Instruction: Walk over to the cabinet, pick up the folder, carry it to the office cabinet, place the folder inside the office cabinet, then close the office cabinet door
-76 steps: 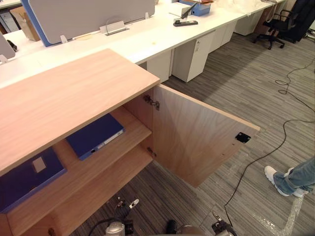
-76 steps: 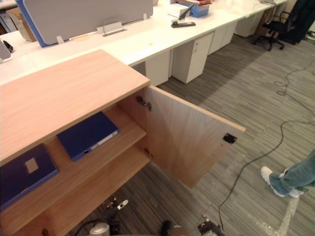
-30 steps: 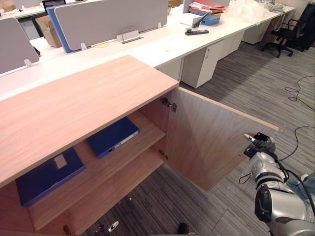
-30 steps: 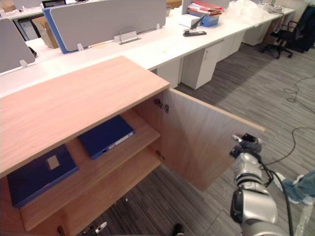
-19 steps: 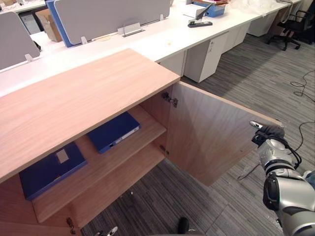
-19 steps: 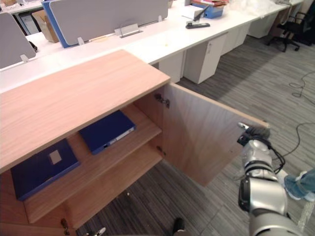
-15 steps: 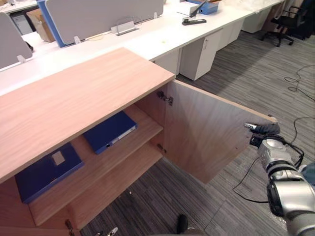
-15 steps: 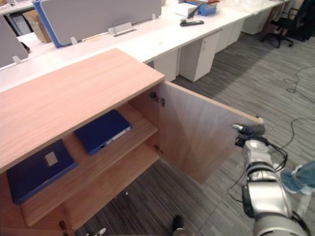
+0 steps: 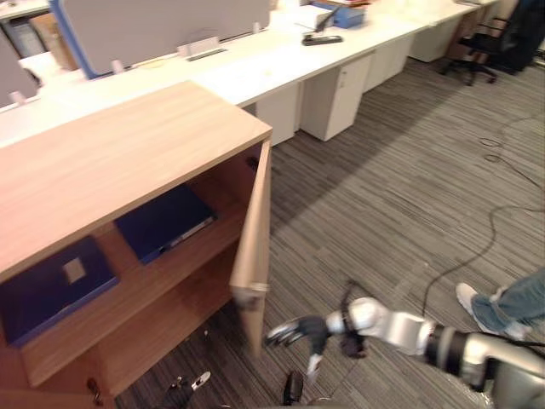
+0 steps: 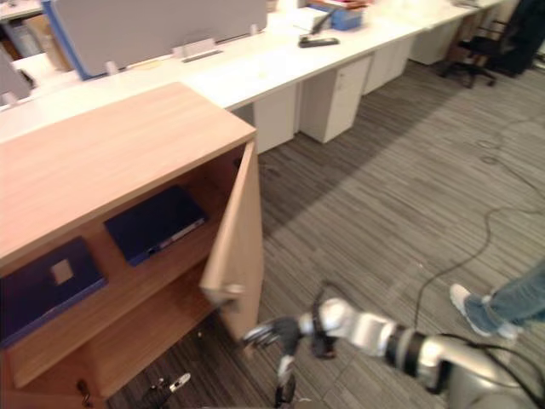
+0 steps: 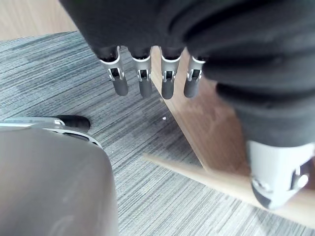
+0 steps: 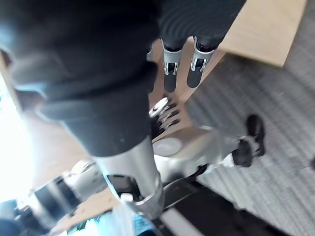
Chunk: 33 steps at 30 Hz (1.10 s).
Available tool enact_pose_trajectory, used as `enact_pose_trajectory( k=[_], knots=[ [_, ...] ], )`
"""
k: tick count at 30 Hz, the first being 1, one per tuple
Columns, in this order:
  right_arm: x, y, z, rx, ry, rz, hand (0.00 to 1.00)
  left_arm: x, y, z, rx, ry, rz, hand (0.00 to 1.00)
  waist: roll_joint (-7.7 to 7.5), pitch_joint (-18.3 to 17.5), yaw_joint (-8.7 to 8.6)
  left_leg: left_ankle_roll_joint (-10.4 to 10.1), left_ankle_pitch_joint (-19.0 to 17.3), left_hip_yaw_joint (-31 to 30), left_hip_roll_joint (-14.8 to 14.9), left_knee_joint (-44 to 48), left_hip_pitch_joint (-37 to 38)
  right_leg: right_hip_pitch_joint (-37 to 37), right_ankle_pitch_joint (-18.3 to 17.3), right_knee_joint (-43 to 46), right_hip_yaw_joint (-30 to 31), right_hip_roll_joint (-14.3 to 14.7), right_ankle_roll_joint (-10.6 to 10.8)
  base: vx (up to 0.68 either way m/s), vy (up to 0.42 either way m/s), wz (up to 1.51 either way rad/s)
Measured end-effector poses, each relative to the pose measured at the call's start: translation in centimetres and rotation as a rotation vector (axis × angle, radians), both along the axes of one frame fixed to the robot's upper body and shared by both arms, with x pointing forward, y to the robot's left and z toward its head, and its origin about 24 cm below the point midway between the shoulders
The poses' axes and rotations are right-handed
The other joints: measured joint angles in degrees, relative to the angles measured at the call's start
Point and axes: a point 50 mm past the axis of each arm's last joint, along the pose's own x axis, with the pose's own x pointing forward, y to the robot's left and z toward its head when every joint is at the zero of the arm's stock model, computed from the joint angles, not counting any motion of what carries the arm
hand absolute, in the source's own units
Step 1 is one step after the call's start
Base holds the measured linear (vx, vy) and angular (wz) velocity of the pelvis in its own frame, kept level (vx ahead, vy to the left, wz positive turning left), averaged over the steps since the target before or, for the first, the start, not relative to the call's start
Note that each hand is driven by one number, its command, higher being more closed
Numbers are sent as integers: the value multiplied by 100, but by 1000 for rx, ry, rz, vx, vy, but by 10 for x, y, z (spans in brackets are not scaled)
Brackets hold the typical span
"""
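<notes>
- The eye views take in the office cabinet [image 9: 128, 145] with its door [image 9: 253, 247] swung partway in, thin edge towards the camera, and the right hand [image 9: 294, 331] low by the door's bottom free corner, dark fingers loosely spread; whether they touch the wood cannot be told
- The right wrist view brings that hand's fingers [image 12: 170, 73] in close – straight, aimed at the door's wood, holding nothing
- The left wrist view adds the left hand [image 11: 142, 78], fingers relaxed and empty, hanging over grey carpet [image 11: 59, 83] beside a wooden edge
- The folder [image 9: 157, 221] lies flat on the upper shelf [image 9: 136, 281] inside, near the hinge side – its long axis slants across the shelf, and the spine with a pale strip faces the open front
- A second blue folder [image 9: 47, 290] lies further left on the same shelf
- A person's leg [image 9: 511, 307] stands on the carpet at the right
</notes>
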Motion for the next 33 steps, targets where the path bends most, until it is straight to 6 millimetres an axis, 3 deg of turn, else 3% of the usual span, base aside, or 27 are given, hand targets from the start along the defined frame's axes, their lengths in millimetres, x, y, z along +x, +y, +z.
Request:
enact_pose_trajectory(
  k=[7, 10, 14, 15, 17, 19, 20, 22, 24, 26, 29, 31, 32, 33],
  knots=[
    [7, 6, 0, 11, -2, -31, 0, -25, 13, -2, 25, 50, 85, 0, -291, -261, 110, -64, 76, -71, -66, -22, 22, 81, 67, 7, -90, -91, -88, 67, 41, 9],
    [7, 15, -6, 20, 4, -42, 0, -21, 15, -1, 28, 37, 109, 0, -346, -258, 281, -12, 30, -176, -91, 171, -39, 166, 109, 32, -175, -145, -141, 49, 47, 17],
    [6, 28, -12, 29, -7, -36, 0, -5, 16, 2, 27, -6, 131, 0, -409, -83, 439, 89, -148, -596, -55, 1040, -785, 158, 39, 33, -755, -225, -94, -50, 1, 76],
    [7, 28, -14, 17, -23, -43, 0, -1, 16, 3, 27, -17, 143, 0, -404, 13, 511, 261, -251, -463, 30, 1216, -921, 195, 15, 33, -964, -252, -90, -96, 3, 85],
    [5, 26, -22, -3, -39, -59, 0, -5, 20, 3, 36, -7, 166, 0, -423, 87, 571, 647, -272, 503, 453, 1306, -907, 300, -66, 32, -1233, -323, -31, -62, 9, 90],
    [1, 12, -39, -51, -42, -129, 0, -10, 16, 1, 29, 13, 164, 0, -455, 105, 553, 701, -299, 1378, 849, 1570, -955, 381, -110, 1, -1644, -472, -22, -17, 34, 106],
    [2, 5, -49, -88, -53, -180, 0, -11, 15, 0, 27, 20, 161, 0, -423, 119, 547, 750, -333, 1586, 982, 1717, -1055, 375, -118, 1, -1786, -509, -5, -7, 75, 91],
    [7, -8, -72, -187, -95, -304, 0, -15, 12, -2, 21, 45, 149, 0, -334, 188, 534, 661, -286, 1635, 1010, 1731, -1197, 384, -101, 8, -1950, -581, 77, 14, 96, 69],
    [9, -17, -90, -279, -122, -413, 0, -16, 11, -3, 22, 58, 129, 0, -324, 203, 528, 530, -204, 1513, 776, 1556, -1166, 465, -58, 33, -2105, -763, 188, 66, 123, 58],
    [12, -38, -112, -422, -147, -632, 0, -11, 8, -3, 20, 56, 91, 0, -265, 205, 517, 278, 29, 1376, 418, 1155, -1065, 582, -43, 68, -2417, -1062, 246, 83, 143, 75],
    [-1, -70, -130, -566, -106, -846, 0, -1, 5, -2, 24, 45, 49, 0, -267, 185, 498, 399, 361, 993, -166, 510, -1047, 606, -118, 292, -2922, -1535, 477, 123, 146, 107],
    [-26, -92, -143, -643, -20, -966, 0, 2, 2, -2, 25, 45, 19, 0, -208, 180, 466, 511, 442, 695, -515, 229, -878, 753, -356, 925, -3277, -2054, 729, 201, 198, 113],
    [-45, -105, -151, -680, 56, -1055, 0, 1, 1, -2, 32, 54, -23, 0, -181, 135, 374, 573, 569, 374, -764, 143, -826, 845, -520, 1595, -3529, -2496, 799, 270, 240, 131],
    [-58, -114, -155, -696, 120, -1142, 0, -1, 1, -2, 43, 67, -62, 0, -183, 135, 319, 599, 616, 101, -958, 78, -775, 874, -661, 2200, -3513, -2886, 656, 326, 277, 185]
  ],
)
